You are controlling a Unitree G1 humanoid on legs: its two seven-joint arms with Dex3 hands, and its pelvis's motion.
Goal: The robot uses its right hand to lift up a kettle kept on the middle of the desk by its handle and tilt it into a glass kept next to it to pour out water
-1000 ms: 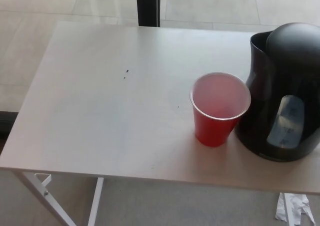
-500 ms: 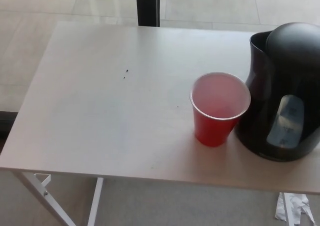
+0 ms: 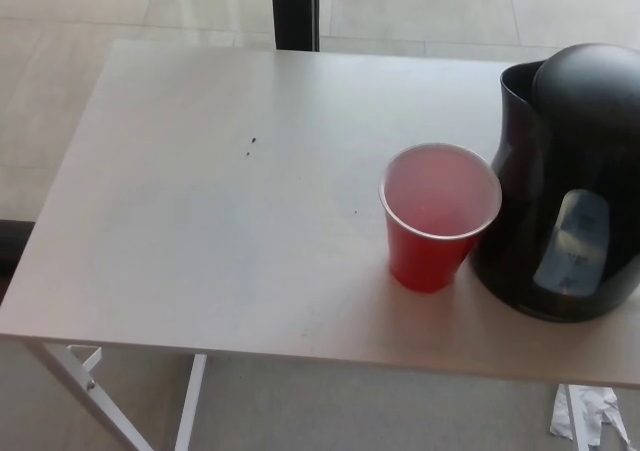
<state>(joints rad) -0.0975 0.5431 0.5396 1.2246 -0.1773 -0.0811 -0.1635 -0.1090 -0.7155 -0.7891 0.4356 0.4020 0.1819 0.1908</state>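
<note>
Black kettle point(image 3: 566, 181) sits on the right side of the white desk point(image 3: 200, 221), partly cut off by the frame edge, so its handle isn't visible. Red cup point(image 3: 438, 216) stands just left of it, touching or nearly so, upright, and I can't tell if anything's in it. Neither robot hand shows, so no way to say whether they're released or clenched. Looks like the grab hasn't started yet; next the right hand needs to come in from the right and find the handle. Cup's so close that a sloppy lift could knock it. Rest of the desk is bare apart from a couple of tiny specks point(image 3: 251, 147).
</note>
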